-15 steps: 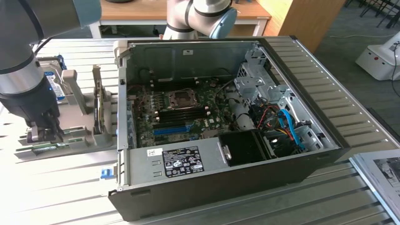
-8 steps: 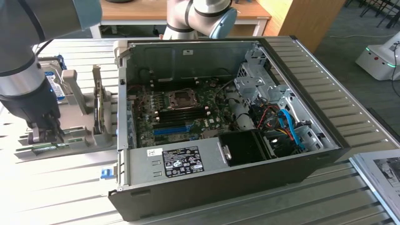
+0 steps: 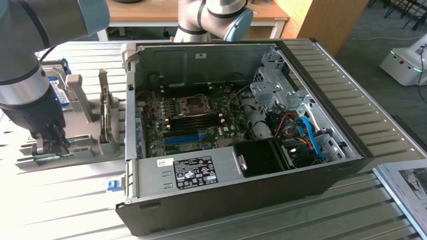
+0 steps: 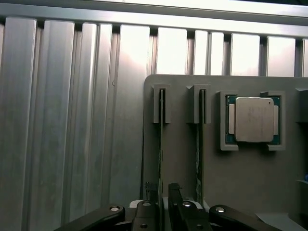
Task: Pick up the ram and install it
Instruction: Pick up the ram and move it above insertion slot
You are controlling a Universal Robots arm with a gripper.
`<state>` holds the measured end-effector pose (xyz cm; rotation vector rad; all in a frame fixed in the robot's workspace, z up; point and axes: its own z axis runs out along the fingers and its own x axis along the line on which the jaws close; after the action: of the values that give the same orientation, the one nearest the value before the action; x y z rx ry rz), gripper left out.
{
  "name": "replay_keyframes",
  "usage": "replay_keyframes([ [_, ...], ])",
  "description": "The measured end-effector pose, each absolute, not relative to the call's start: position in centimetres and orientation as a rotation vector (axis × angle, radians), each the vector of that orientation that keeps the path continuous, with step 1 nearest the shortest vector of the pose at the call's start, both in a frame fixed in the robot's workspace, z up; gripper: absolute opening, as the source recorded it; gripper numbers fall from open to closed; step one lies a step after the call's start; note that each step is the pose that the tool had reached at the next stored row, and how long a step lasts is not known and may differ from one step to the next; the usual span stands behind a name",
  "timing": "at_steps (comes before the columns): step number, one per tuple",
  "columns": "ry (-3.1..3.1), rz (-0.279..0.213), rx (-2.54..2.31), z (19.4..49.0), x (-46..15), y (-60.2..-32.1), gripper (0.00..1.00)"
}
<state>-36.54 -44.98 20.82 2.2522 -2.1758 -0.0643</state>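
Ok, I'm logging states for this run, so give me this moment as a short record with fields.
hand: open, fingers either side of the ram
ram: on edge in a slot of the holder, not yet lifted
second stick: on edge in the next slot
holder: grey, on the slatted table, also carries a processor
computer case: open, motherboard exposed, at the exterior view's right of the holder
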Motion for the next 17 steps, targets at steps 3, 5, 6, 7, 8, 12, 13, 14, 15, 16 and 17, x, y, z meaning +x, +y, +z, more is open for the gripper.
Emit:
replay_keyframes([
  [3, -2.176, -0.064, 2.252, 20.54, -36.55, -44.98, 0.24],
  [5, -2.176, -0.064, 2.252, 20.41, -36.55, -44.98, 0.24],
  [6, -2.176, -0.064, 2.252, 20.35, -36.54, -44.98, 0.24],
  [7, -2.176, -0.064, 2.252, 20.30, -36.54, -44.98, 0.24],
  [8, -2.176, -0.064, 2.252, 20.25, -36.55, -44.98, 0.24],
  [12, -2.176, -0.064, 2.252, 20.15, -36.54, -44.98, 0.24],
  [13, -2.176, -0.064, 2.252, 20.13, -36.55, -44.93, 0.24],
  [14, -2.176, -0.064, 2.252, 20.13, -36.55, -44.93, 0.24],
  [15, -2.176, -0.064, 2.252, 20.13, -36.55, -44.92, 0.24],
  [16, -2.176, -0.064, 2.252, 20.12, -36.55, -44.91, 0.24],
  [17, -2.176, -0.064, 2.252, 20.11, -36.54, -44.90, 0.24],
])
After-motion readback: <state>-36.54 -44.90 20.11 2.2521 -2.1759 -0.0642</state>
